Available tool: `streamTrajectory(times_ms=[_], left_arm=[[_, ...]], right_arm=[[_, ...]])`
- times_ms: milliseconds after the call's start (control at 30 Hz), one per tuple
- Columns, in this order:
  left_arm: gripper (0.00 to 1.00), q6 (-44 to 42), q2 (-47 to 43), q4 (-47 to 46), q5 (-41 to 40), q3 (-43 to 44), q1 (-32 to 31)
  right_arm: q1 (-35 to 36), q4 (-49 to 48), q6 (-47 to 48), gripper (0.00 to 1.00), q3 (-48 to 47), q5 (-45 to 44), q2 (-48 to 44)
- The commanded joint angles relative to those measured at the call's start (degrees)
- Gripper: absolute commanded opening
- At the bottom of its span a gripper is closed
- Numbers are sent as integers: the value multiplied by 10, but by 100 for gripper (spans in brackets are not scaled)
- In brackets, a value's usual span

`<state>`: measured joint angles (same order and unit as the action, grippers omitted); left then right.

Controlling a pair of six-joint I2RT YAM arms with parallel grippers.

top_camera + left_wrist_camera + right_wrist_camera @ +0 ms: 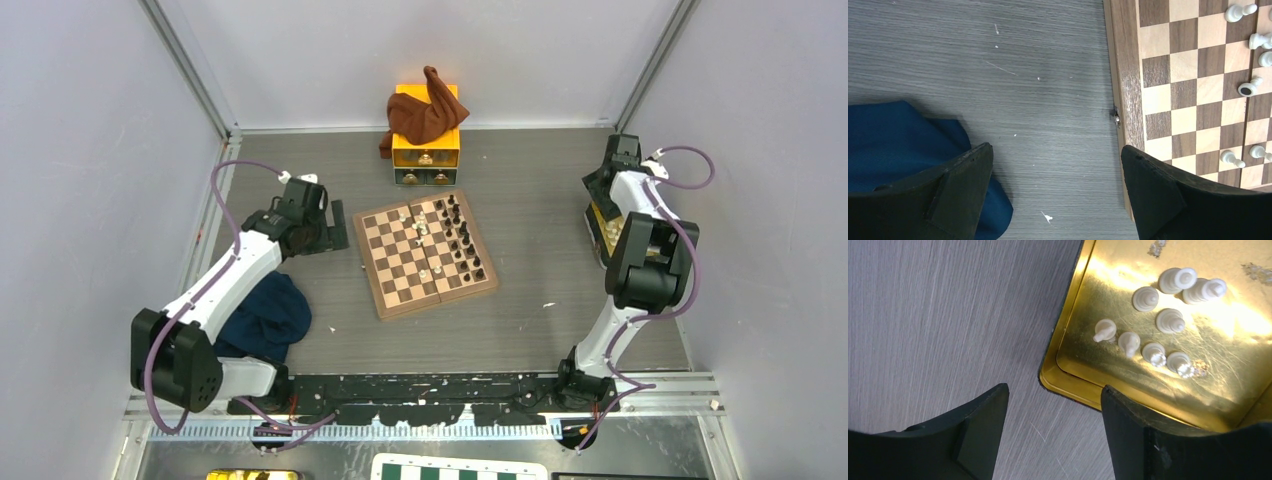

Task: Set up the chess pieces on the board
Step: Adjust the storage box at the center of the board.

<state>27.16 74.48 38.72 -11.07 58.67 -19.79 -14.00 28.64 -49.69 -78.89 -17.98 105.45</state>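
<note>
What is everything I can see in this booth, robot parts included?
chessboard: one, brown and tan, table centre
dark pieces: many, brown-black, board's right side
white pieces on board: several, cream, some tipped
white pieces in tray: about eight, cream
tray: one, gold, table's right edge
blue cloth: one, near left
drawer box: one, orange, far centre
brown cloth: one, draped on it
checkered board: one, green-white, bottom edge
left gripper: black, open, beside chessboard
right gripper: black, open, over tray's edge

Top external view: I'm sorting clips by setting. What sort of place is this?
Probably a lab robot cell: plain walls enclose a grey table, left arm and right arm bolted at its near edge, the board staged between them.
</note>
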Motion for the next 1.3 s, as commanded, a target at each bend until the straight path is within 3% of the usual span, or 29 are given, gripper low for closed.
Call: streamTrajectory(times_ms=[0, 233, 633, 1267], left_arm=[[100, 3, 7, -21, -14, 15, -2], [100, -5, 23, -17, -29, 21, -2], [100, -4, 36, 1, -41, 26, -2], [98, 40, -1, 17, 0, -35, -2]], right_arm=[[-2, -22, 3, 72, -42, 6, 20], [-2, -24, 11, 63, -80, 18, 72], [20, 2, 53, 22, -163, 43, 141], [178, 59, 49, 21, -330, 24, 247]])
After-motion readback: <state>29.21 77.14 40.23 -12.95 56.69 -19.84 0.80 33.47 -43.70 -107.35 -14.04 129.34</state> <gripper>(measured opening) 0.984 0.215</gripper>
